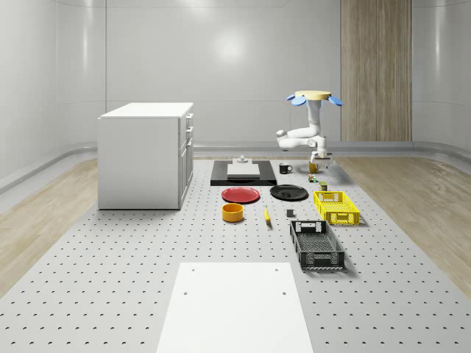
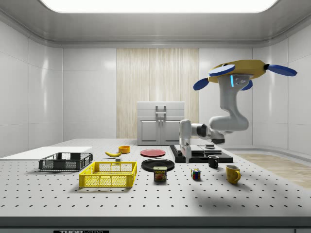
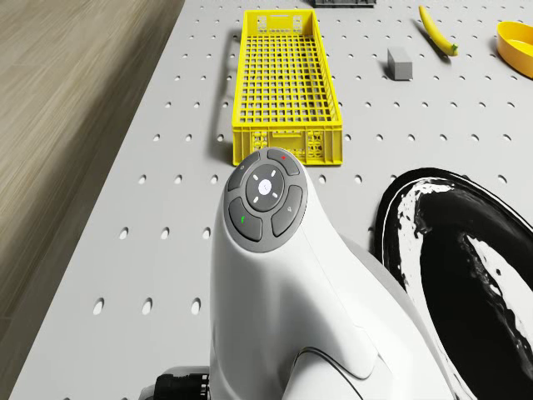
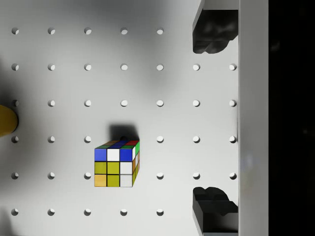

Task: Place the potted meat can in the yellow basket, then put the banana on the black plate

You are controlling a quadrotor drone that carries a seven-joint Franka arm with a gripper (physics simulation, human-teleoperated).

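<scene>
Puzzle cube point(image 4: 117, 164) near yellow mug point(image 2: 233, 174), apparently apart.

White cabinet point(image 1: 146, 154), perforated table point(image 1: 110, 279).

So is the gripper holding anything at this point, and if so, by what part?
Nothing is held. The gripper is open in the air above the table, with bare table between its fingers; the Rubik's cube sits off to one side.
</scene>
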